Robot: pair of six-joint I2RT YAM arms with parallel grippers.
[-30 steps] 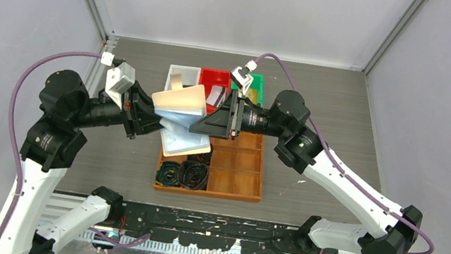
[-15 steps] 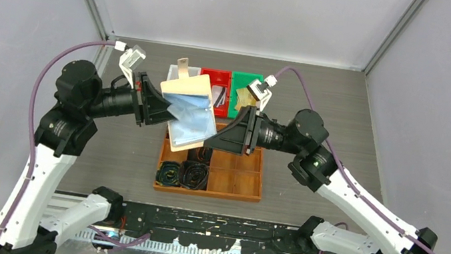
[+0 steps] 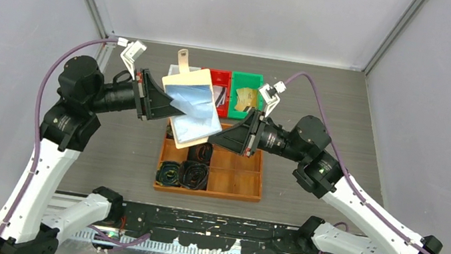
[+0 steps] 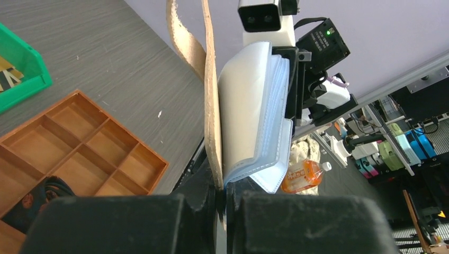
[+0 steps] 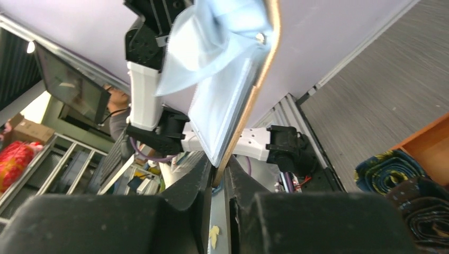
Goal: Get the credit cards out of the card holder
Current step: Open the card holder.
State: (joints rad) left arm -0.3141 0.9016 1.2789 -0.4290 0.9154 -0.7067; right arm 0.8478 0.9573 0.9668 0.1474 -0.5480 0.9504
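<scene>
The tan card holder (image 3: 190, 84) hangs open in the air above the bins and the tray, with its strap tab (image 3: 183, 61) pointing away and its pale blue pockets (image 3: 195, 110) facing up. My left gripper (image 3: 168, 106) is shut on its left edge; in the left wrist view its jaws pinch the tan cover (image 4: 212, 111) beside the pockets (image 4: 254, 116). My right gripper (image 3: 211, 140) is part open at its near right corner, seen edge-on in the right wrist view (image 5: 241, 121). A gold card (image 3: 245, 96) lies in the green bin (image 3: 258, 81). I see no card in the pockets.
A red bin (image 3: 219, 76) with a card-like piece stands left of the green bin; a white bin (image 3: 174, 71) is mostly hidden behind the holder. A wooden divided tray (image 3: 237, 169) under the holder has dark coiled belts (image 3: 183, 173) in its left compartments.
The holder has turned in the air at about the same height. My left gripper turned; my right gripper slid down to the holder's near corner.
</scene>
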